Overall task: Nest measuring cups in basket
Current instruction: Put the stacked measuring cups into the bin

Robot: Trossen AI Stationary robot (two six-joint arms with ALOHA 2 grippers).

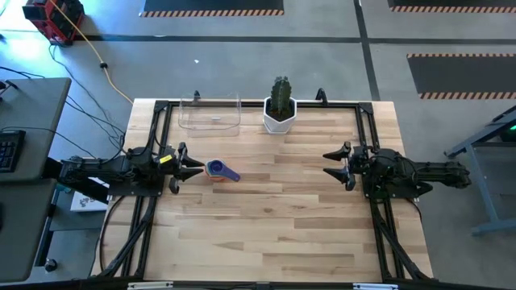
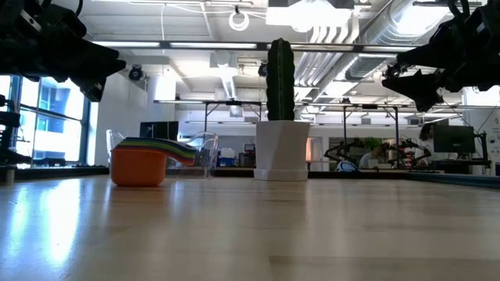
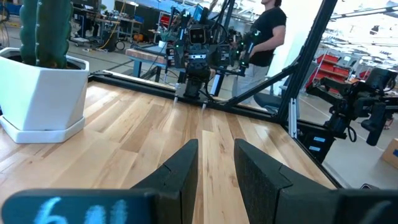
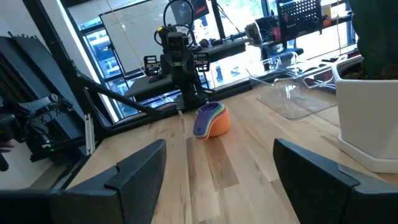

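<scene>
Measuring cups (image 1: pixel 218 170) sit nested in one stack on the wooden table (image 1: pixel 266 234), resting just in front of the left gripper (image 1: pixel 191 163), whose fingertips point at the stack without touching it. From the high view a blue cup tops the pile, its handle angled away from the left claw toward the middle of the table. The low view shows the same stack (image 2: pixel 148 161) side on, an orange cup at the bottom with coloured rims layered above it, and the right wrist view picks it out (image 4: pixel 211 119) with the left arm standing directly behind.

The left claw's two fingers (image 3: pixel 180 171) are only a narrow gap apart and pinch nothing; bare table shows between them.

The basket (image 1: pixel 210 113), a clear plastic bin, stands at the far edge of the table, beyond and slightly to the inner side of the left gripper, well apart from the cups. Nothing can be made out inside it. Just beside the basket, on the side nearer the right arm, a white pot with a green cactus (image 1: pixel 280 106) stands upright.

The right gripper (image 1: pixel 339 163) waits across the table, well apart from the stack and facing it, raised off the surface. Its fingers (image 4: pixel 140 165) are spread wide and hold nothing.

A person in a dark shirt (image 3: pixel 266 31) stands in the room beyond the table's right side, seen past the right arm.
</scene>
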